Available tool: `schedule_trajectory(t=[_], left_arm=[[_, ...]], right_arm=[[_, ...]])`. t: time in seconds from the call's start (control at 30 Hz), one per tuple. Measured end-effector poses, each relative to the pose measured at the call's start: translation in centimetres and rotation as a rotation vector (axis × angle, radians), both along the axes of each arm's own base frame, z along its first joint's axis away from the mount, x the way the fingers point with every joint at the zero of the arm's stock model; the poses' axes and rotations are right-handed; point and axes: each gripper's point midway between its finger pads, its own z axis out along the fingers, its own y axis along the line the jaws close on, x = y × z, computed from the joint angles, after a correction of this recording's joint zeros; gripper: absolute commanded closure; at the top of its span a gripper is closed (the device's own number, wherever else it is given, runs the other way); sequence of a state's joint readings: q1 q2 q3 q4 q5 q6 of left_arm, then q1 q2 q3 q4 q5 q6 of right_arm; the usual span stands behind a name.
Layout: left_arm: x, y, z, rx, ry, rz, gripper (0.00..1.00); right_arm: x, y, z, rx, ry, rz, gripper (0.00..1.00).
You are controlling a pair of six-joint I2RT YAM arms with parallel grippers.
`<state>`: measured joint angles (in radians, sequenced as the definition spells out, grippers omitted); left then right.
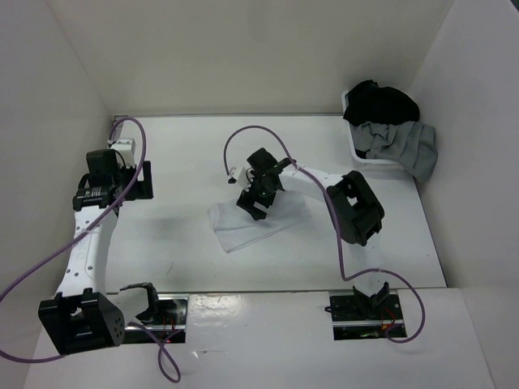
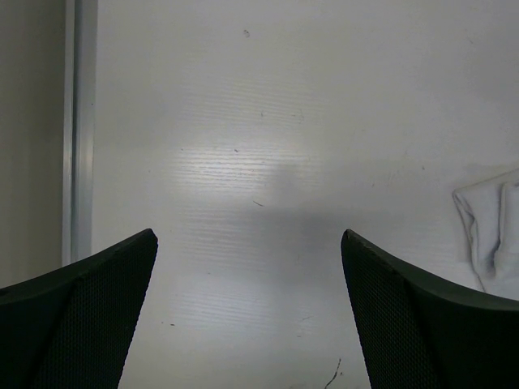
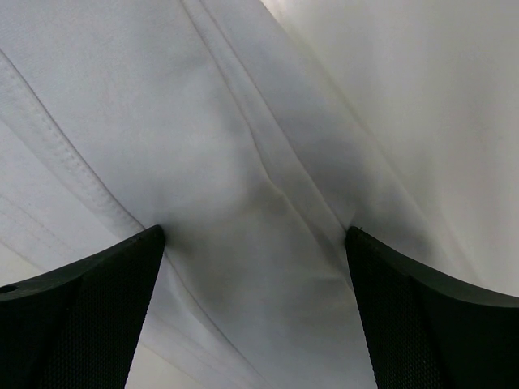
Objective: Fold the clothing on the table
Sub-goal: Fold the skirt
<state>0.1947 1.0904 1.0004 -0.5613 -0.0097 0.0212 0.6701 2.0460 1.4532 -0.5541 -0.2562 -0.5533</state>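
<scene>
The white clothing (image 1: 240,228) lies as a small, flat, roughly rectangular bundle in the middle of the table (image 1: 186,162). My right gripper (image 1: 258,199) stands over its middle, pointing down. In the right wrist view this gripper (image 3: 255,235) is open, both fingertips (image 3: 154,243) pressing into the creased fabric (image 3: 243,121), which spans the gap between them. My left gripper (image 1: 139,179) hangs open over bare table at the far left. In the left wrist view this gripper (image 2: 247,235) holds nothing, and a corner of the clothing (image 2: 491,235) shows at the right edge.
A white basket (image 1: 357,154) at the back right holds a black garment (image 1: 381,101), with a grey garment (image 1: 409,146) draped over its rim. White walls enclose the table. A metal edge rail (image 2: 79,121) runs along the table's left side.
</scene>
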Motion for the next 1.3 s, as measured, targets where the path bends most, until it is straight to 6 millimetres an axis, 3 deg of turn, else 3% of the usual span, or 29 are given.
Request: schedule_trajectory(t=[0.2, 0.47, 0.67, 0.9, 1.0, 1.1, 1.3], left_arm=[[0.1, -0.1, -0.2, -0.004, 0.005, -0.004, 0.0], [0.1, -0.1, -0.1, -0.007, 0.004, -0.007, 0.0], [0.1, -0.2, -0.1, -0.011, 0.003, -0.011, 0.0], [0.1, -0.3, -0.1, -0.011, 0.003, -0.012, 0.0], [0.1, -0.3, -0.1, -0.01, 0.003, -0.012, 0.0], [0.1, -0.3, -0.1, -0.011, 0.002, -0.012, 0.0], [0.1, -0.4, -0.1, -0.015, 0.002, -0.018, 0.0]], right_arm=[[4.7, 0.8, 0.3, 0.021, -0.051, -0.187, 0.04], [11.0, 0.3, 1.1, 0.036, -0.152, -0.415, 0.04], [11.2, -0.2, 1.7, 0.037, -0.159, -0.433, 0.04], [11.4, -1.7, 6.5, 0.093, -0.212, -0.43, 0.07], [11.8, -3.1, 7.7, 0.114, -0.223, -0.451, 0.17], [12.5, -4.1, 7.7, 0.115, -0.226, -0.471, 0.28], [12.1, -3.6, 5.8, 0.107, -0.184, -0.448, 0.31]])
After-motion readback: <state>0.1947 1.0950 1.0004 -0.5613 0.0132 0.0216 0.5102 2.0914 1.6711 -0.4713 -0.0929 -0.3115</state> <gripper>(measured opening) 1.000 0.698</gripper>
